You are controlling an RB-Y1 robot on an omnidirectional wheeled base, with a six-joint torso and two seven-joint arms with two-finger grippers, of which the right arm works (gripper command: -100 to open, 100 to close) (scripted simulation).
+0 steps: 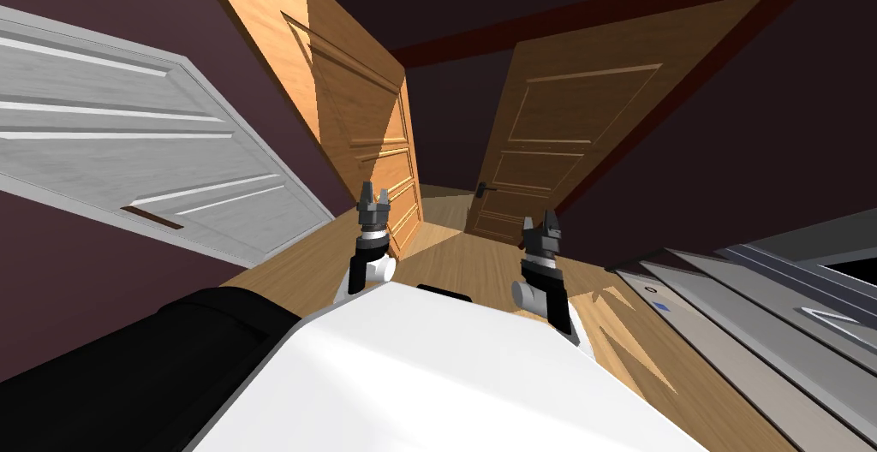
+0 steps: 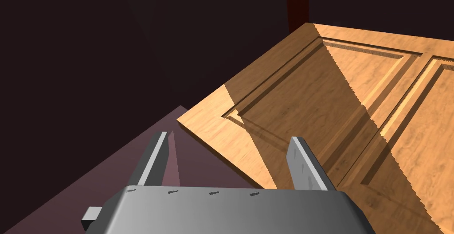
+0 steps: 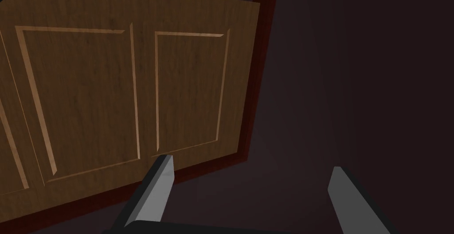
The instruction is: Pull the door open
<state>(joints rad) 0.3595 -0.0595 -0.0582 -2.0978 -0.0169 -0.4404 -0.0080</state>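
Hallway, approach stage. The target is the closed brown door straight ahead in a dark red frame, with a dark lever handle on its left edge, low in the head view. It is well apart from both grippers, so nothing is gripped yet.

The right gripper has its fingers spread wide and empty, aimed at that door's panels and the frame edge, likely pre-opened for the handle. A dark speck at the corner of the right wrist view may be the handle, too small to tell.

The left gripper is also spread and empty, facing a lighter wooden door that stands swung out on the left. A white door is further left.
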